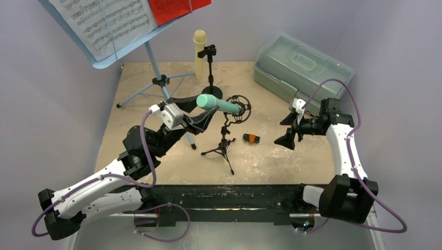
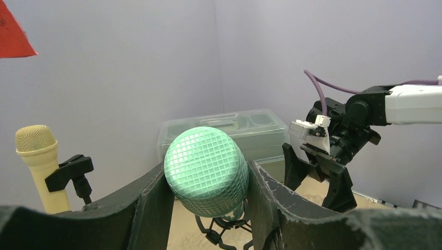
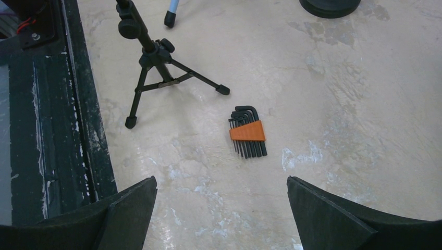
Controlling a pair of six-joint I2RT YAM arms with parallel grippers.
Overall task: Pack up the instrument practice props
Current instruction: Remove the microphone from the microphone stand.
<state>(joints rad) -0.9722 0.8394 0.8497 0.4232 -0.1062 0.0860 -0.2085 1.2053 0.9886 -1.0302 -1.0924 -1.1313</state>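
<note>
From where I stand, the first worry is on the left: the left arm's wrist sits close to the tripod legs [image 1: 156, 83] of the pale-blue sheet-music rack [image 1: 107, 63], and a careless swing could knock a leg and send the white music pages [image 1: 104, 21] and the red page [image 1: 174, 9] sliding off. Next along, the left gripper [image 2: 208, 182] is closed around the rounded mesh head of the teal toy microphone [image 1: 219, 103], whose tail is seated in the black shock-mount holder [image 1: 240, 108] on its small tripod [image 1: 223, 148]. That head is curved and smooth-looking, so I judge the hold could slip, and a pull that is off the mount's line could drag the light tripod over, perhaps into the cream toy microphone [image 1: 199, 52] clipped upright in the other black mic holder [image 1: 210, 67] just behind. The hex key set [image 3: 247, 136] lies loose on the table [image 1: 292, 161] near the tripod's feet. The right gripper [image 3: 221, 208] hangs above the table with jaws spread wide and nothing in them, near the translucent plastic case [image 1: 302, 65]. As for what I can't see: the rack's upper part is cut off, the microphone's tail is lost inside the mount, how firmly the pads bear on the head is hidden, and whether the case is latched I cannot tell.
</note>
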